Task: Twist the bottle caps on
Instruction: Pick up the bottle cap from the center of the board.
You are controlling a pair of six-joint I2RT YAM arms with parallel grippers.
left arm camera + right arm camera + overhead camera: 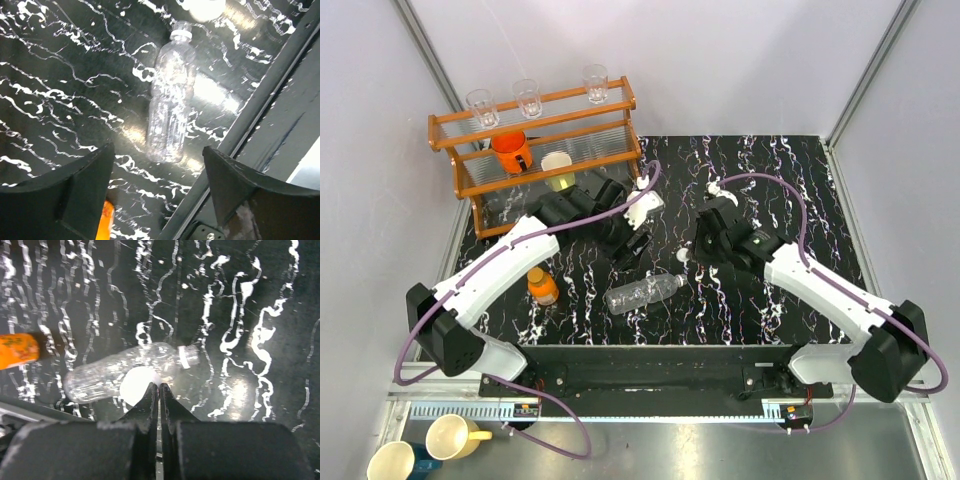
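While the bottle [642, 292] lies near the table edge [650, 344], left jaws gape, right jaws clench.

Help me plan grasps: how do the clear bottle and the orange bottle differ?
Pose: the clear bottle lies on its side, the orange bottle stands upright. Look: the clear bottle is see-through, the orange bottle opaque orange. Size: the clear bottle is longer, the orange bottle short and squat. Both rest on the black marbled table.

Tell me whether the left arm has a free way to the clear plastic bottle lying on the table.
Probably yes: the left gripper is open above the clear plastic bottle, with nothing between them; the right gripper is off by its neck.
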